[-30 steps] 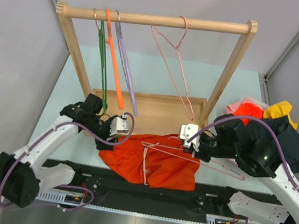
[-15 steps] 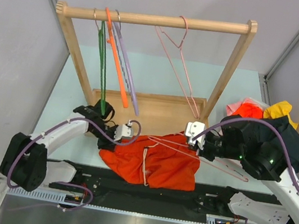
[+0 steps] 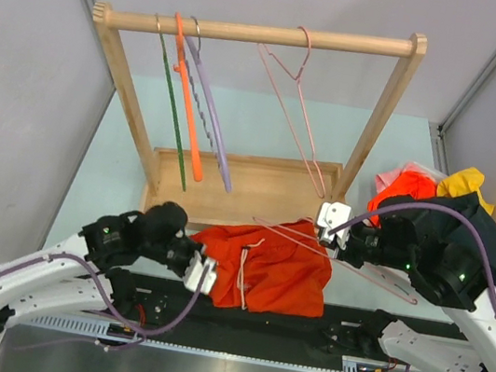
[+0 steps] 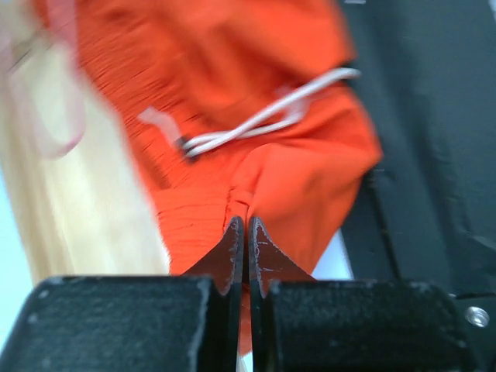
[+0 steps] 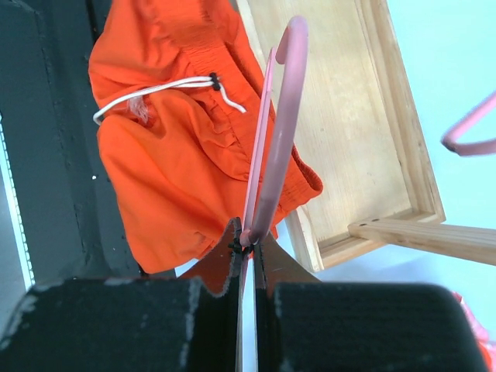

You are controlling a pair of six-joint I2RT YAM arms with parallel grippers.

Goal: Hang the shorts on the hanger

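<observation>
The orange-red shorts [image 3: 268,267] lie bunched at the near edge, mostly in front of the wooden base, their white drawstring [image 4: 267,116] showing. My left gripper [image 3: 204,271] is at their left edge, shut on a puckered fold of the shorts [image 4: 232,93]. My right gripper [image 3: 324,228] is at the shorts' far right corner, shut on the thin pale-pink hanger [image 3: 292,234]. That hanger [image 5: 283,116] slants out over the shorts [image 5: 174,155], and its other end trails right over the table.
A wooden rack [image 3: 253,33] carries green [image 3: 172,117], orange [image 3: 189,101], lilac [image 3: 211,119] and a second pink hanger [image 3: 289,108] above its base tray [image 3: 258,180]. A pile of clothes [image 3: 451,214] sits at the right. A black strip [image 3: 254,324] runs along the near edge.
My left gripper has closed on the shorts' left edge and drawn back toward the near edge, bunching the fabric rightward. My right gripper, still holding the hanger, has shifted slightly right and away.
</observation>
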